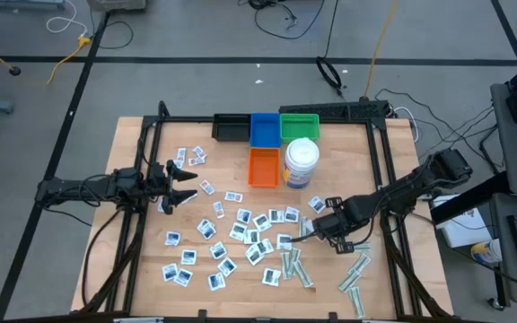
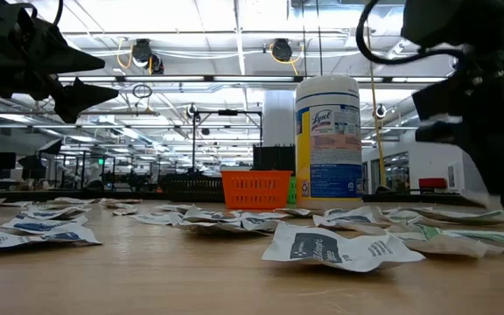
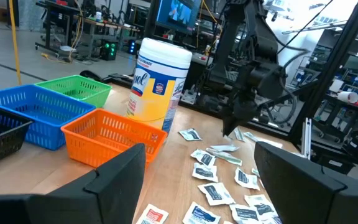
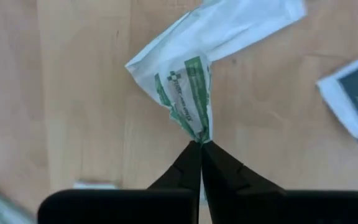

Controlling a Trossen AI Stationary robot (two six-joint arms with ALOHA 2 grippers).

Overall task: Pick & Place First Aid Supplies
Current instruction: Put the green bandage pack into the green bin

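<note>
White, green-printed wrapped strip (image 4: 191,87), crumpled | right claw (image 4: 201,144) pinches its end | left claw (image 1: 179,184) gapes wide

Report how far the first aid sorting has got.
Barely started: the orange basket looks empty. In hand: the right gripper is shut on a green-printed strip at the table. Left: packets cover the table; the left gripper waits open.

White square packets (image 1: 240,235) with blue or dark print lay flat, scattered across the table's middle; pale green-printed strips (image 1: 355,275) clustered at its right, one strip (image 4: 194,74) crumpled, apparently pinched at its tip.
</note>
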